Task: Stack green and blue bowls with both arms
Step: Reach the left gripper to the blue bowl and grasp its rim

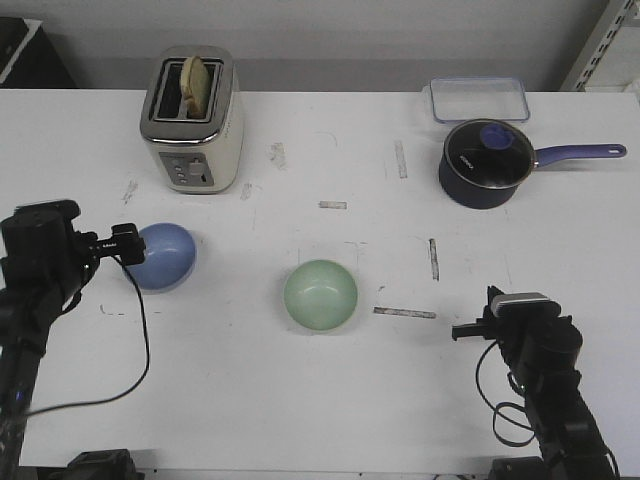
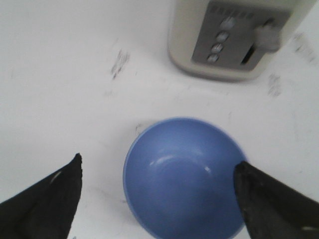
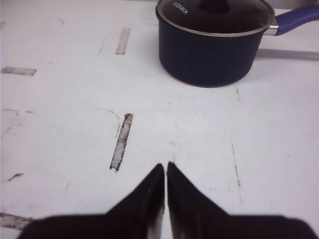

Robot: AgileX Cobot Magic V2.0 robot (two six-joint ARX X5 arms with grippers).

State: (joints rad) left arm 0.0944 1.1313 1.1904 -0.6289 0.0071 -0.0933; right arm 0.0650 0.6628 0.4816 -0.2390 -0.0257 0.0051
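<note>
Left gripper [image 2: 159,199] high above blue bowl [image 2: 182,178]

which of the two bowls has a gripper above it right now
The blue bowl, on the table's left. The open left gripper is high above it. The green bowl sits alone mid-table, and the right gripper is shut, away from both.

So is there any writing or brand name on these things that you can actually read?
"KONKA": white letters on the glass lid of the dark saucepan, read in the right wrist view.
Toaster: its grey button panel carries only small marks, too blurred to read.
Nothing legible anywhere else.
</note>
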